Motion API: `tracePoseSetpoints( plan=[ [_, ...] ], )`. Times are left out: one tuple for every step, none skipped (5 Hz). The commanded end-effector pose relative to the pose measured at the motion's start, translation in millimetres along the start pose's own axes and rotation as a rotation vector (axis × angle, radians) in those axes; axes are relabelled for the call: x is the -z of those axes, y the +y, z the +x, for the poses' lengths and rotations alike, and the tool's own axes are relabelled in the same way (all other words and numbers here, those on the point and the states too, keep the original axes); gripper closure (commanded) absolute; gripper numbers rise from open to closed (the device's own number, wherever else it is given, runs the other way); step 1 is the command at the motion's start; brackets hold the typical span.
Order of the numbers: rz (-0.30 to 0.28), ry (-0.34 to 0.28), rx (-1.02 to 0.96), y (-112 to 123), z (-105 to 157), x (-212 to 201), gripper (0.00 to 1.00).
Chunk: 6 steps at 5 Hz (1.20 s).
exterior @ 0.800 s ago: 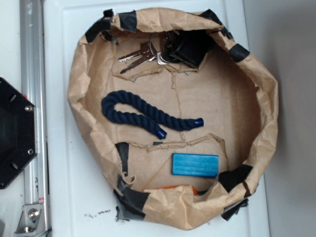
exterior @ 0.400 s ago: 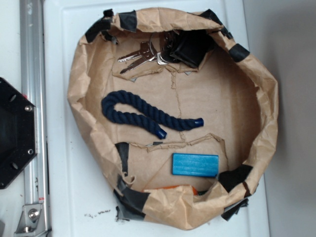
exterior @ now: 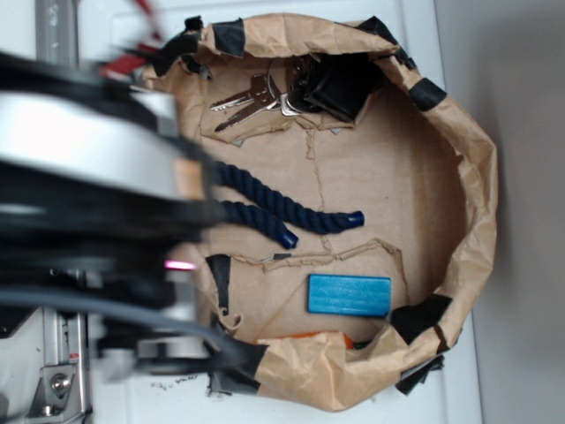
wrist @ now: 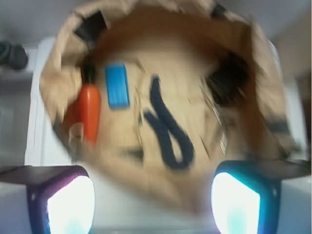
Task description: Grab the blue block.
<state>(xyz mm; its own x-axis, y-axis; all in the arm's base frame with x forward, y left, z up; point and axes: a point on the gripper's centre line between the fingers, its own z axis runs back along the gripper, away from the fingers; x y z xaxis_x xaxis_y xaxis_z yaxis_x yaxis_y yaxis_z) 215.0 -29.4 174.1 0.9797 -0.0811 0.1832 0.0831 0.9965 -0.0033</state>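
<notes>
Two views are showing the same crumpled brown paper bowl [exterior: 477, 177], patched with black tape and sitting on a white surface [exterior: 115, 371]. One small bright-blue slab, the blue block [exterior: 349, 294], is lying flat on the paper floor near the bowl's lower rim in the exterior view, apart from everything else, with its long side running left to right. Just above it, well clear, a navy rope [exterior: 291, 216] with blue-capped ends is lying curled, its looped end disappearing under the blurred arm [exterior: 88, 194] that is filling the left side of that view. A bunch of keys [exterior: 252, 99] and a black object [exterior: 340, 84] are resting at the far top of the bowl, and a sliver of something orange [exterior: 305, 336] is peeking out under the folded rim below the block. In the wrist view the gripper [wrist: 153, 204] is hovering at the bowl's near edge, its two glowing fingers [wrist: 70, 204] standing wide apart at the bottom corners with nothing between them. From there the blue block [wrist: 117, 85] is appearing upper left of centre, well apart from both fingers, lying just beside an orange object [wrist: 89, 113], with the rope [wrist: 168, 129] to its right; this view is blurred, so finer detail is hard to tell
</notes>
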Motion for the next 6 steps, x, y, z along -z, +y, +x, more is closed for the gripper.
tracePoseSetpoints(
  plan=[
    [0.027, 0.041, 0.014, 4, 44, 81, 0.00],
    [0.011, 0.048, 0.030, -2, 53, 113, 0.00],
    [-0.091, 0.039, 0.098, -34, 59, 128, 0.00],
    [-0.074, 0.034, 0.180, -65, 56, 142, 0.00],
    [-0.081, 0.047, 0.210, -83, 57, 157, 0.00],
    [-0.092, 0.068, 0.238, -91, 60, 174, 0.00]
  ],
)
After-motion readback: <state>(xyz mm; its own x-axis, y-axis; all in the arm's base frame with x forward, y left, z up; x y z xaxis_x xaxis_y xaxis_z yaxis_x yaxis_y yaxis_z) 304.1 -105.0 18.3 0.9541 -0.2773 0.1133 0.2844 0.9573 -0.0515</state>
